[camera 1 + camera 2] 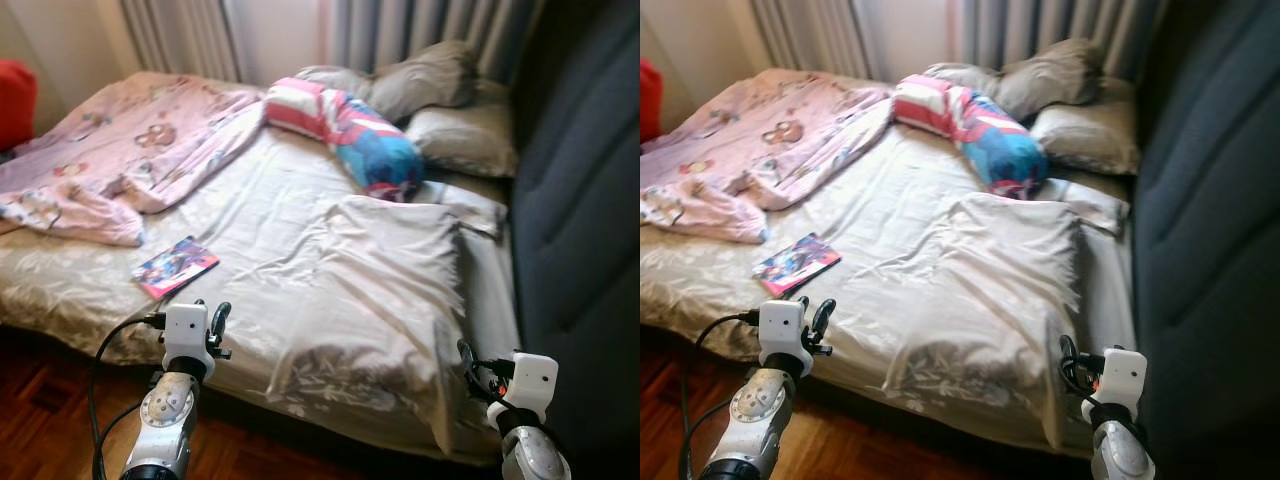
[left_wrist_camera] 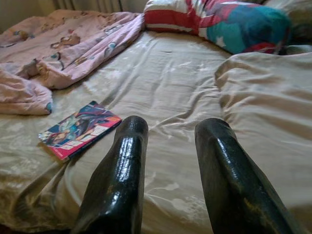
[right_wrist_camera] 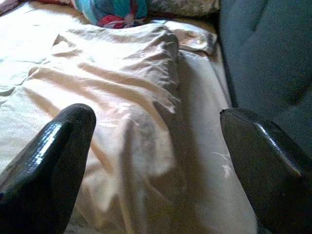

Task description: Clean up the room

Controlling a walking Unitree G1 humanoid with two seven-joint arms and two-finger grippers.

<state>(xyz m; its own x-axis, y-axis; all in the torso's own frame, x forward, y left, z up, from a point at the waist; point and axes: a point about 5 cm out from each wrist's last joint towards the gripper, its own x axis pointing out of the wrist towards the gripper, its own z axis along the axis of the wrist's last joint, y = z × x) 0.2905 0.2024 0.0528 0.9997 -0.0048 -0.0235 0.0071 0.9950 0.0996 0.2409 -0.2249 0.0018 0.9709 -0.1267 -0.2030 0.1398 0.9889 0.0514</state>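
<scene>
Bed (image 1: 300, 200) holding pink blanket (image 1: 110, 150), book (image 1: 175, 266), pillows (image 1: 440, 85), left gripper (image 2: 168, 134) and right gripper (image 3: 156, 129) jaws spread

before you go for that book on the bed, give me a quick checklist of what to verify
1. Book in plain sight, flat on the sheet: ok.
2. Nothing lying on the book; pink blanket sits apart from it: ok.
3. Left gripper open, nothing between its fingers: ok.
4. Left gripper lined up with the book: not ok, the book lies off to its side.
5. Right gripper open, over the rumpled sheet: ok.
6. Where the book should go: cannot tell.
</scene>
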